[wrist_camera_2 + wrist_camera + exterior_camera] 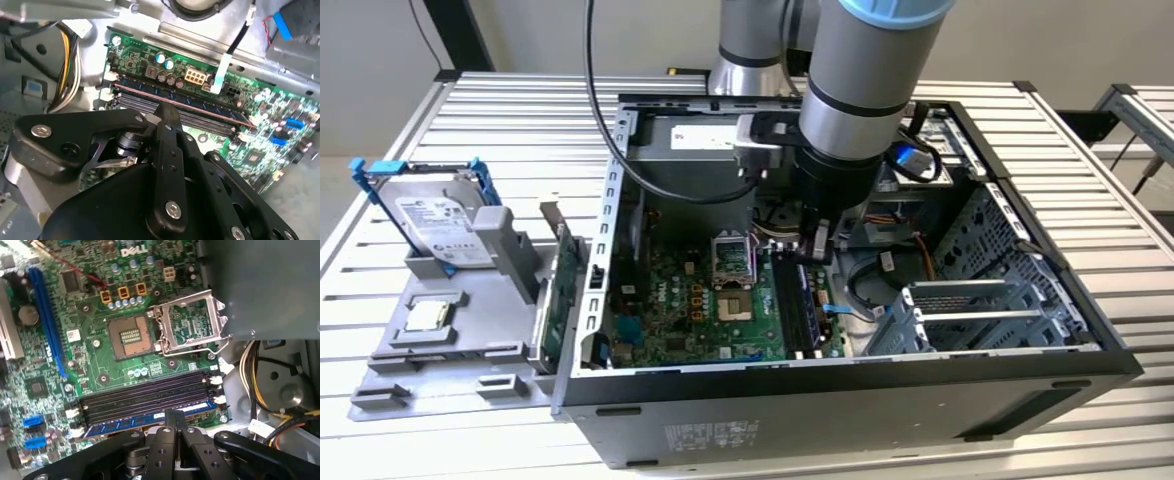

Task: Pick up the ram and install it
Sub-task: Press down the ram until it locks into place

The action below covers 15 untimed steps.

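Observation:
The ram [145, 422] is a long blue-green stick lying in the outermost of the black slots [145, 396] on the green motherboard [700, 320]; in the exterior view the ram [809, 312] runs along the board's right side. My gripper [175, 415] is shut, its two black fingers pressed together with their tips over the ram's top edge toward the end by the cables. In the second wrist view the gripper [168, 111] is over the ram [210, 107] the same way. The exterior view has the gripper [819, 254] deep inside the open computer case [854, 385].
An open CPU socket [131, 336] and its raised metal frame [192, 322] lie beside the slots. Yellow and black cables [260, 390] hang near the slot ends. A silver hard drive [447, 225] in a blue bracket stands on a grey tray outside the case, on the exterior view's left.

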Each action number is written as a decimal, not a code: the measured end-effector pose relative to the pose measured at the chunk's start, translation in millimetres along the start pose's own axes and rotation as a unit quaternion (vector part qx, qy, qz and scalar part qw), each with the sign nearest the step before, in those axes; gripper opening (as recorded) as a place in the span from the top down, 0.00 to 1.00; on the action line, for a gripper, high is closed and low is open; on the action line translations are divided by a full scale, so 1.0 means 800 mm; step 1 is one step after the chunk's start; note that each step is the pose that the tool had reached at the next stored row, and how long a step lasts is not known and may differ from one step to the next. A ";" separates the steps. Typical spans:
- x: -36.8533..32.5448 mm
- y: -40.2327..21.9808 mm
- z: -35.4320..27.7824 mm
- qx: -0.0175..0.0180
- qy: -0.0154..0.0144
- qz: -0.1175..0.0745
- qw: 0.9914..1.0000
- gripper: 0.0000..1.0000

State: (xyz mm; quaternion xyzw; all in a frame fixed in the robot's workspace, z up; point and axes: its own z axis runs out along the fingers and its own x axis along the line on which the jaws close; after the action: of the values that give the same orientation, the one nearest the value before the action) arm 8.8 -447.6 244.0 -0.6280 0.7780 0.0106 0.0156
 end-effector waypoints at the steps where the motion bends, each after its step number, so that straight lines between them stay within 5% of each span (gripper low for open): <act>1: 0.0000 0.0001 0.0000 0.000 0.000 -0.010 1.000 1.00; 4: 0.0000 0.0001 0.0000 0.000 0.000 -0.037 0.999 1.00; 8: 0.0000 0.0000 0.0000 0.000 -0.001 -0.073 0.997 1.00; 15: 0.0000 0.0000 0.0001 0.001 -0.002 -0.135 0.991 1.00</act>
State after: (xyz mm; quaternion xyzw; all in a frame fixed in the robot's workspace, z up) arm 8.8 -447.5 244.0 -0.7275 0.6858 0.0085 0.0191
